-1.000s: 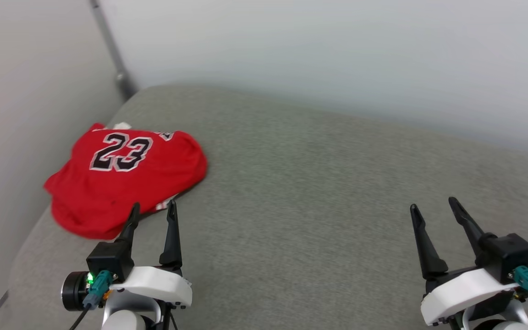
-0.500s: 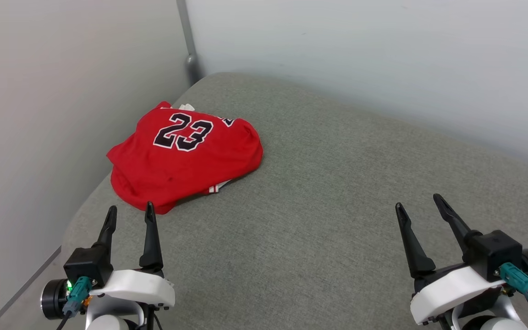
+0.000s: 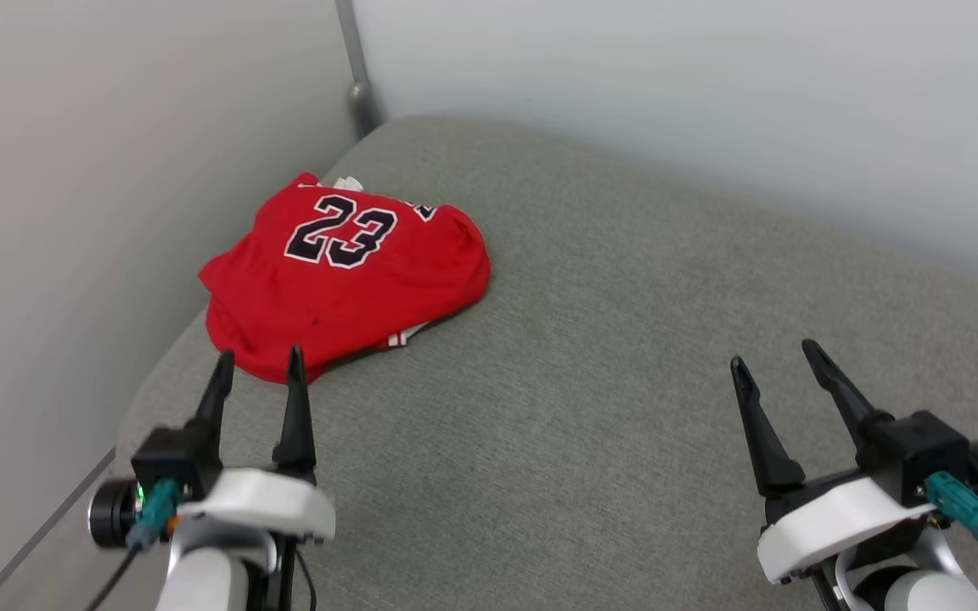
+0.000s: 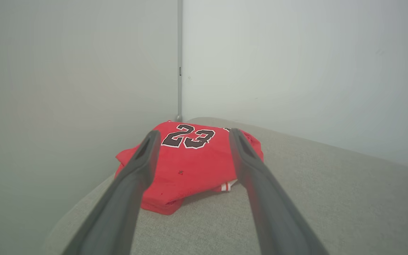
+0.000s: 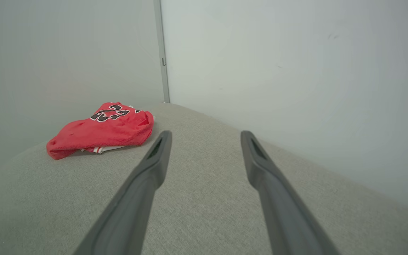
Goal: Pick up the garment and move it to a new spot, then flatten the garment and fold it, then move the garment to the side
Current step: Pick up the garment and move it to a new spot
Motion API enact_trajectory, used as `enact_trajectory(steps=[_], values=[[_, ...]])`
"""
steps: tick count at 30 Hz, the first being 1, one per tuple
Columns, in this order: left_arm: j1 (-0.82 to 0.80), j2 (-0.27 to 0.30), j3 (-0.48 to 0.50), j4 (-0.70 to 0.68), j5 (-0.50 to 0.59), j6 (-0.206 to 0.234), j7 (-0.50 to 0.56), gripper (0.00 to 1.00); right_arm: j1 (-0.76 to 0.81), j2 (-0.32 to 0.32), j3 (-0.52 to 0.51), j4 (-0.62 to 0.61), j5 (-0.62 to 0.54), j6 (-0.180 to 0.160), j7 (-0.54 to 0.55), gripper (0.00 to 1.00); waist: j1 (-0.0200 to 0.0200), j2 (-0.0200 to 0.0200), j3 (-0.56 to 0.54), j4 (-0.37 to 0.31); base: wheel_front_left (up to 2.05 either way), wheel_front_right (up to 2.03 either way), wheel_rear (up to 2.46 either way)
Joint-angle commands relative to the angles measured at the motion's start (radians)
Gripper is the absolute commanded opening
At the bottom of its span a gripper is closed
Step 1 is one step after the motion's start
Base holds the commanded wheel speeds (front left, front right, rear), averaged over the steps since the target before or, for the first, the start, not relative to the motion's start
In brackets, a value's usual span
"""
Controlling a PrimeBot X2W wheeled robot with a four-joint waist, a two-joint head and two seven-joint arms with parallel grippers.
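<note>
Far left on the grey cushion [image 3: 591,356], by the wall corner [image 3: 362,93]: garment [image 3: 345,280], bunched in a loose heap, "23" facing up, striped trim poking out at its near edge. Left claw [image 3: 258,355] fingers apart, empty, tips at the garment's near edge, no contact visible. Right claw [image 3: 773,354] also spread, empty, near right, well apart from the garment.

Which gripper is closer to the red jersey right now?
Left. The left gripper hovers open at the near edge of the garment, fingers pointed at it; the right gripper, also open, is far off to its right over the gray cushion.
</note>
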Motion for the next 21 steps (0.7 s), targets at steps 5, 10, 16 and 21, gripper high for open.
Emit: enact_trajectory(steps=[5, 10, 16, 21], values=[[-0.192, 0.006, -0.015, 0.062, -0.023, -0.028, -0.001, 1.00, -0.059, -0.018, 0.005, -0.023, -0.014, -0.001, 0.012, 1.00, 0.0000, -0.0001, 0.105, -0.060, 0.00, 0.00, 0.00], [-0.415, 0.068, 0.015, 0.126, -0.067, -0.046, 0.102, 1.00, -0.115, -0.041, 0.025, -0.042, -0.006, -0.001, 0.019, 1.00, 0.0000, -0.0001, 0.206, -0.138, 0.00, 0.00, 0.00], [-0.597, 0.184, 0.057, 0.256, -0.173, -0.064, 0.428, 1.00, -0.171, -0.065, 0.036, -0.043, 0.010, -0.001, 0.006, 1.00, 0.0000, -0.0001, 0.314, -0.240, 0.00, 0.00, 0.00], [-0.643, 0.274, 0.077, 0.357, -0.215, -0.059, 0.703, 1.00, -0.198, -0.070, 0.037, -0.031, 0.019, -0.001, -0.013, 1.00, 0.0000, -0.0001, 0.373, -0.293, 0.00, 0.00, 0.00]])
